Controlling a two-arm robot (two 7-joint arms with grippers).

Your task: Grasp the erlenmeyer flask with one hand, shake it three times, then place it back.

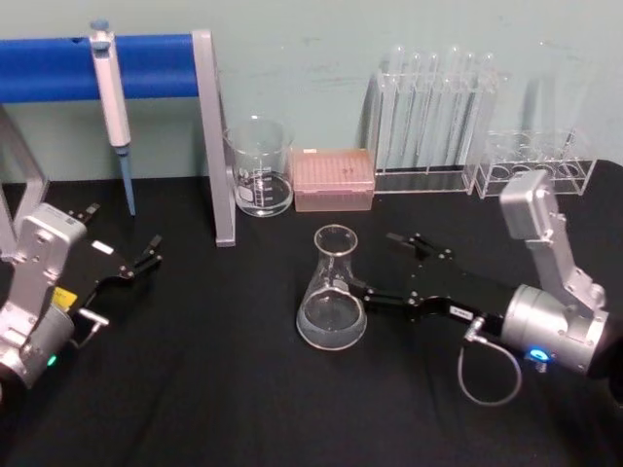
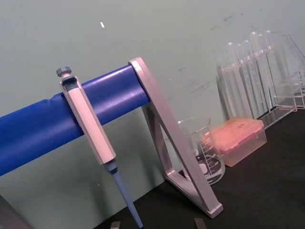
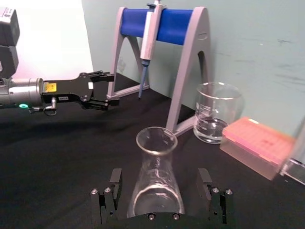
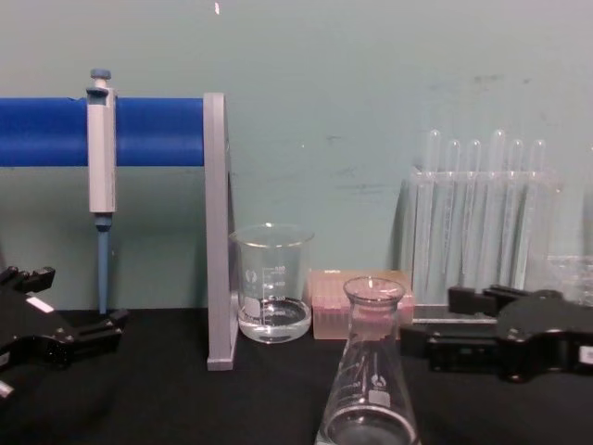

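Two spread jaws of the hand are just short of the upright erlenmeyer flask on the black table, neither touching glass, while the left gripper rests open, well apart.

Even, soft light; weak shadows; glints on erlenmeyer flask; blown-out patch, right wrist view.

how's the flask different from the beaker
The flask is conical with a narrow neck; the beaker is straight-walled and wide-mouthed. The flask stands just ahead of the open right end effector; the beaker stands farther back by the stand. Both are upright clear glass with a little liquid.
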